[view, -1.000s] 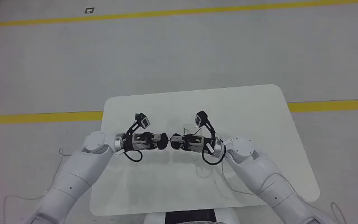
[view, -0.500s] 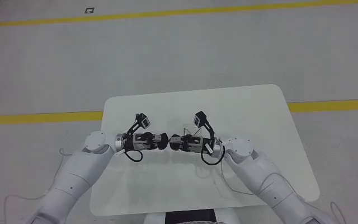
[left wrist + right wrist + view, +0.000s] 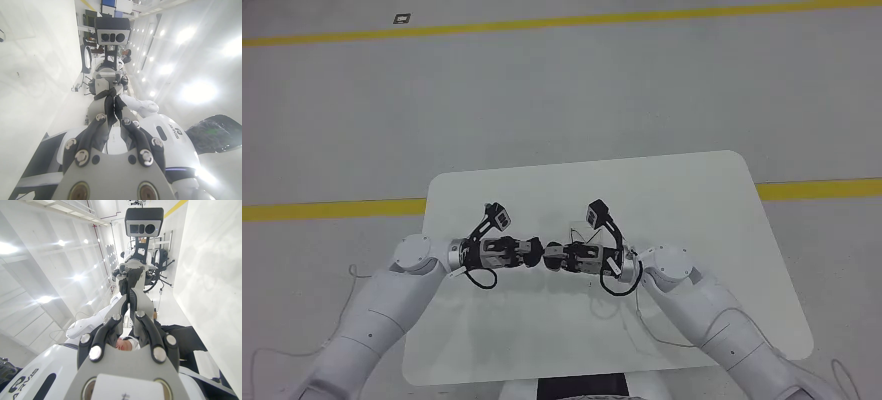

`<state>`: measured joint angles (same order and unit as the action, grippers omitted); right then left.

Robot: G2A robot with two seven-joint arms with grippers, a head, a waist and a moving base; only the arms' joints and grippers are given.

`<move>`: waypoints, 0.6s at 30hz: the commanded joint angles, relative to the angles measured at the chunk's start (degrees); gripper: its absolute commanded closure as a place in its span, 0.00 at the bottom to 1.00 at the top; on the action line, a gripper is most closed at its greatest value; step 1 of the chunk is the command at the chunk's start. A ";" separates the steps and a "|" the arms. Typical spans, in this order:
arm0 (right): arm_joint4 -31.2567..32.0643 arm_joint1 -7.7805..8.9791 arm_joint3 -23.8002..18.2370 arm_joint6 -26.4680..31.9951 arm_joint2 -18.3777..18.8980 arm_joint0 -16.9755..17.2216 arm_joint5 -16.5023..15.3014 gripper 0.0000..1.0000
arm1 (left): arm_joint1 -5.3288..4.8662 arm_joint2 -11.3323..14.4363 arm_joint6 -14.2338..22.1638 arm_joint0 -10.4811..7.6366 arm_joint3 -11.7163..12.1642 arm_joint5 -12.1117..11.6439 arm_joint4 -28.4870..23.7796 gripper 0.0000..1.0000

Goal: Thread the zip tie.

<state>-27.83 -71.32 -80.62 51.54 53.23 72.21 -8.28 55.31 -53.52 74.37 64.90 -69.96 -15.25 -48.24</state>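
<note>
Above the middle of the white table (image 3: 692,200) my two grippers point at each other, tips almost touching. The left gripper (image 3: 535,251) has its black fingers pressed together; in its wrist view (image 3: 114,102) only the pale background shows through the slit between them. The right gripper (image 3: 551,254) is also shut. A clear square item with thin dark strips lies just behind the right gripper. Each wrist view shows the other gripper head-on close ahead (image 3: 110,92) (image 3: 130,277).
The tabletop around the arms is bare but for the clear square item. A yellow floor line (image 3: 332,209) runs behind the table. Thin cables (image 3: 614,290) hang under the right arm.
The two grippers have barely moved; their tips still nearly meet. The left one has closed; the right one stayed shut.
</note>
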 commanded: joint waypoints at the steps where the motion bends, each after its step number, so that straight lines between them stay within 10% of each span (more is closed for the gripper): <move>1: -0.08 -0.01 0.01 -0.03 0.00 0.01 -0.05 1.00 | 0.05 0.04 0.05 -0.02 0.09 0.08 0.08 0.96; 18: -1.09 -0.11 0.34 0.18 0.06 -0.11 -0.13 0.94 | 0.26 -0.15 1.00 0.05 0.19 0.25 0.06 1.00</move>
<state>-28.93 -71.43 -80.30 51.73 53.32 72.11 -8.43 55.56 -53.63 75.33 64.94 -69.79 -15.01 -48.14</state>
